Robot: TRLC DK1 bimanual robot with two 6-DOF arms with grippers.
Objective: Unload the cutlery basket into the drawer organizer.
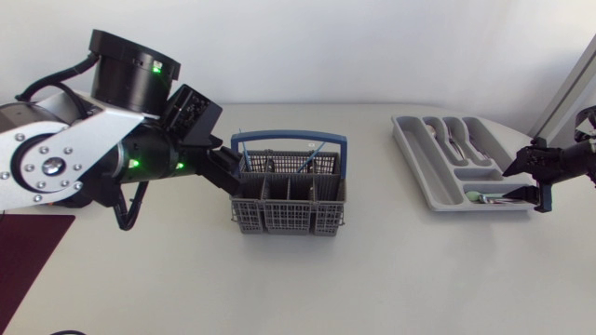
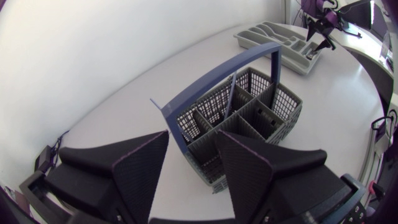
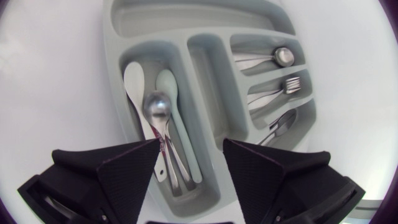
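Observation:
The grey cutlery basket [image 1: 289,200] with a blue handle [image 1: 289,138] stands mid-table. A few thin utensils [image 1: 309,164] lean in its back compartments. My left gripper [image 1: 226,177] is at the basket's left side, open. In the left wrist view the basket [image 2: 242,118] lies just ahead of my left gripper [image 2: 193,180]. The grey drawer organizer [image 1: 414,154] is at the right. My right gripper [image 1: 538,181] hovers over its near right end, open and holding nothing. Under my right gripper [image 3: 189,180], a metal spoon [image 3: 157,109], a white spoon [image 3: 133,78] and a pale green spoon [image 3: 168,84] lie in one compartment.
Other organizer compartments hold a spoon [image 3: 283,56], a fork [image 3: 291,83] and another metal piece [image 3: 283,122]. A dark red mat [image 1: 23,251] lies at the table's front left corner. The table edge curves close behind the organizer on the right.

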